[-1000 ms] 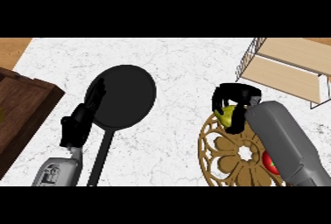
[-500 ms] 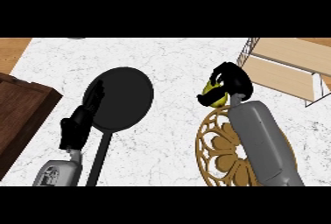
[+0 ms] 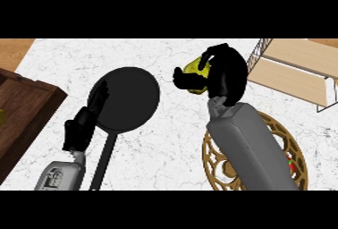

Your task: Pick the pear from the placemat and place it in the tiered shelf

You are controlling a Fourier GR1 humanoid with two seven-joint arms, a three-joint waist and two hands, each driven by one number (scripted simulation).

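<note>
White marble counter (image 3: 165, 147) under me: my right hand (image 3: 224, 74) grasps the yellow-green pear (image 3: 192, 68) beside the wooden tiered shelf (image 3: 290, 74); left hand (image 3: 82, 127) rests unclenched.

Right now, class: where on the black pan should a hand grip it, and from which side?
Grip the pan by its long handle, coming from the near edge: the handle runs straight back toward the robot, beside the left hand.

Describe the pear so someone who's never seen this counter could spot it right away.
Find the wooden shelf at the counter's upper right. Just left of it, the right hand is raised above the round gold placemat, curled around the pear. It is yellow-green, unlike the black pan further left.
</note>
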